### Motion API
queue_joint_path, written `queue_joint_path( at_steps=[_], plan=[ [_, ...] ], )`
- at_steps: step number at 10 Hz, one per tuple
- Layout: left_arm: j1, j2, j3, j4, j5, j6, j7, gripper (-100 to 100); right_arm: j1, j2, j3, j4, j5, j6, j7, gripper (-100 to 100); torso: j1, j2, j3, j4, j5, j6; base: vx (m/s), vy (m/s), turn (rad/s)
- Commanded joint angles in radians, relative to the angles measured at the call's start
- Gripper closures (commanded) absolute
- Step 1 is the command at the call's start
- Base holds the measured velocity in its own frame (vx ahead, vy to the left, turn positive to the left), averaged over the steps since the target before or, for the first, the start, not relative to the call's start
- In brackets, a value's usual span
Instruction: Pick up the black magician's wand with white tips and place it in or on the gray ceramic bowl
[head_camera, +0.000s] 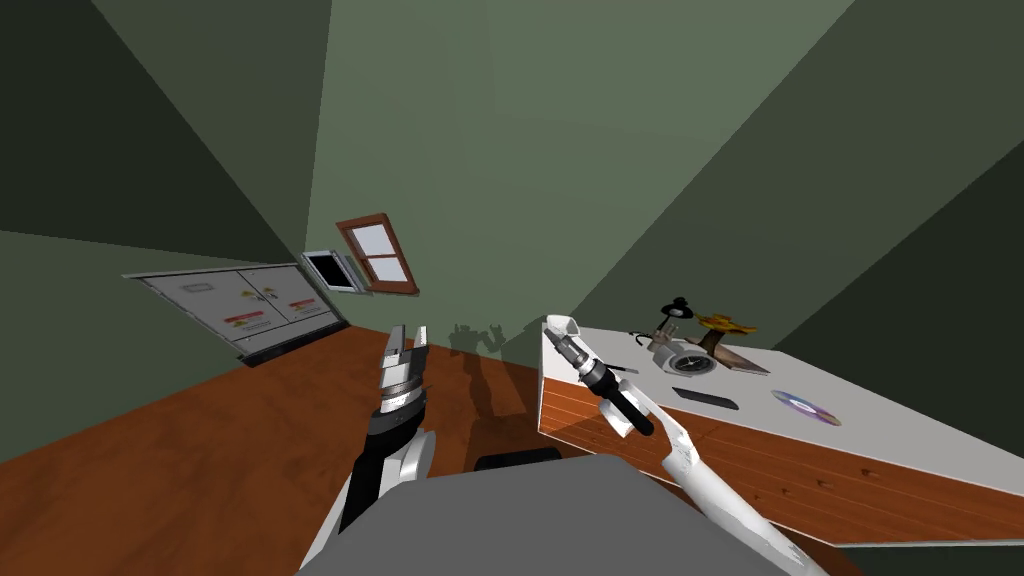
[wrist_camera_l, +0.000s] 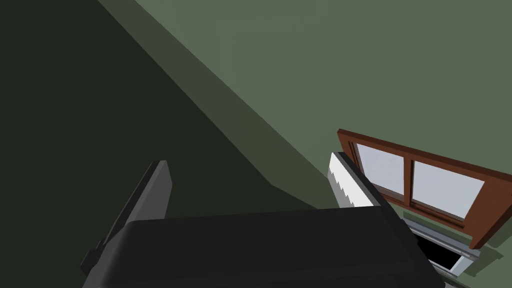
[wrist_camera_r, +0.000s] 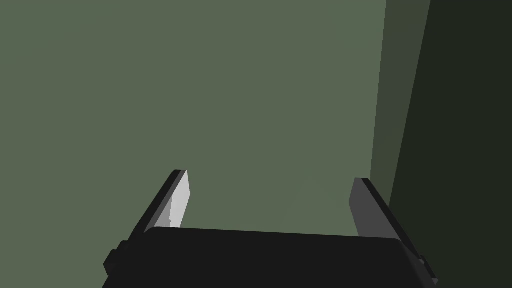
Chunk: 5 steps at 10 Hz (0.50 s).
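Beyond the right claw (head_camera: 560, 328), and stretching away to its right side, stands the biggest thing of the scene, a long wooden cabinet (head_camera: 900, 430) with a white top. The right claw hangs just at the near corner of this top, with its two fingers wide apart and nothing between them; its own camera confirms the wide gap (wrist_camera_r: 270, 202). The left claw (head_camera: 408, 345) is held up over the wooden floor, well apart from the cabinet on the far side of the right claw, and it is also wide and empty (wrist_camera_l: 250, 190). On the top, farther along from the right claw, lies a round grey thing (head_camera: 690, 362), which I judge not to be the bowl. Near it, a little more toward the front edge, lies a slim dark thing (head_camera: 705, 398); the wand is probably the thin dark stick nearer the right claw, but I cannot make out white tips, so I am not sure. A shiny disc (head_camera: 805, 408) lies farther still. As I judge it, the task is at its very beginning: nothing is grasped, the wand is not yet reached, and the approach, the grasp, the carry and the placing are all left to do.
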Motion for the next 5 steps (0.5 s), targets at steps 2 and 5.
queue_joint_path(
  at_steps=[2, 5],
  plan=[
    [0.0, 0.0, 0.0, 0.0, 0.0, 0.0, 0.0, 0, -0.014, -0.055, 0.023, 0.063, 0.027, -0.01, 0.02, -100, 0.001, 0.0, 0.0, 0.0, 0.0, 0.0, 0.025, 0.062, 0.107],
    [0.0, 0.0, 0.0, 0.0, 0.0, 0.0, 0.0, 0, -0.039, -0.141, 0.071, 0.145, 0.077, -0.021, 0.055, -100, -0.001, 0.0, 0.0, 0.0, 0.0, 0.0, 0.033, 0.042, 0.122]
  ],
)
